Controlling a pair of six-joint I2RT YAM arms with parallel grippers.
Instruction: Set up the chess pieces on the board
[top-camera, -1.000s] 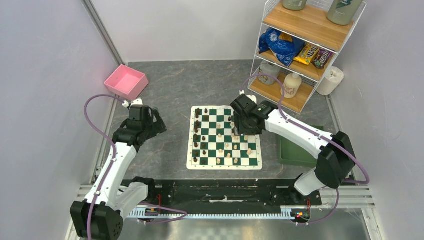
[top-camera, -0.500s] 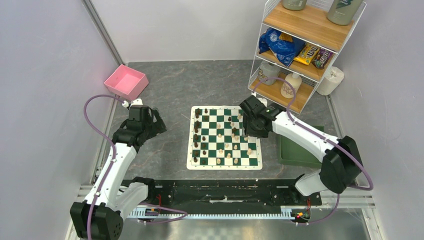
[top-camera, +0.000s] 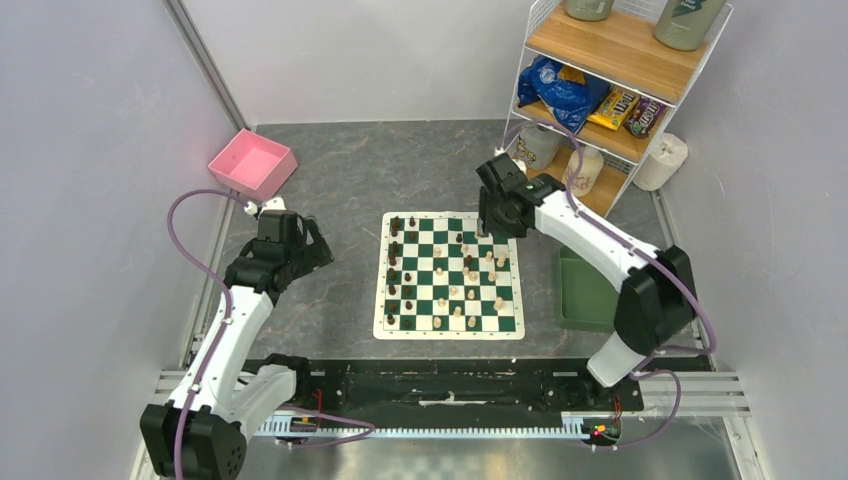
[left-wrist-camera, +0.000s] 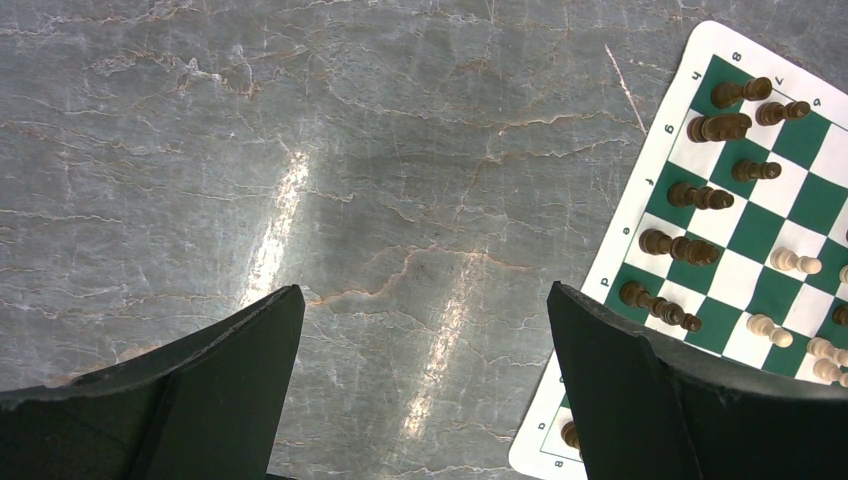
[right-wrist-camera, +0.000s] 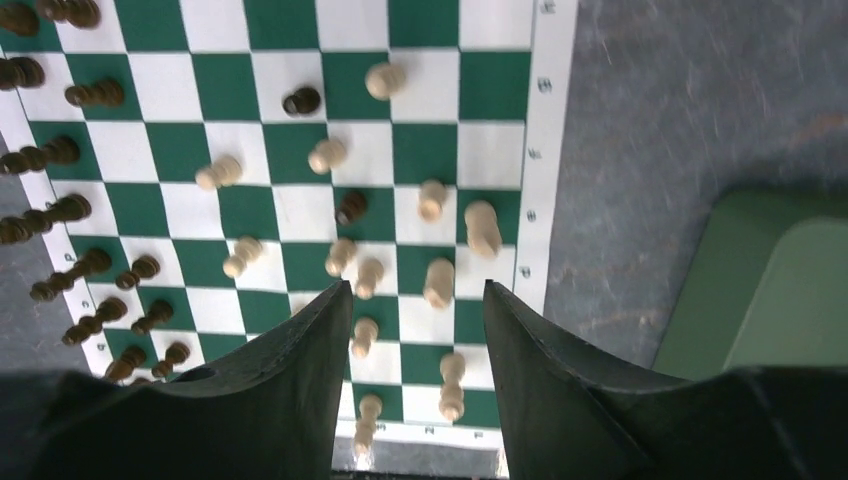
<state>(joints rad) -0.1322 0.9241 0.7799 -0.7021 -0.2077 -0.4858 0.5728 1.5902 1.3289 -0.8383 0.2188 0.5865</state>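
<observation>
Top view: bright, even light from overhead. The table (top-camera: 340, 180) shows no harsh shadow, only soft dark patches beside the arms, and the picture is sharp throughout.

Left wrist view: two pale streaks of glare run down the grey marbled table. The near fingers (left-wrist-camera: 200, 400) are almost black, with little detail. Pieces (left-wrist-camera: 680, 246) at the right edge lean outward, a wide-lens effect.

Right wrist view: softer. The table and tray (right-wrist-camera: 790, 290) at the right are smeared, the board (right-wrist-camera: 290, 215) is clearer, and the fingers are dark and blurred.
</observation>
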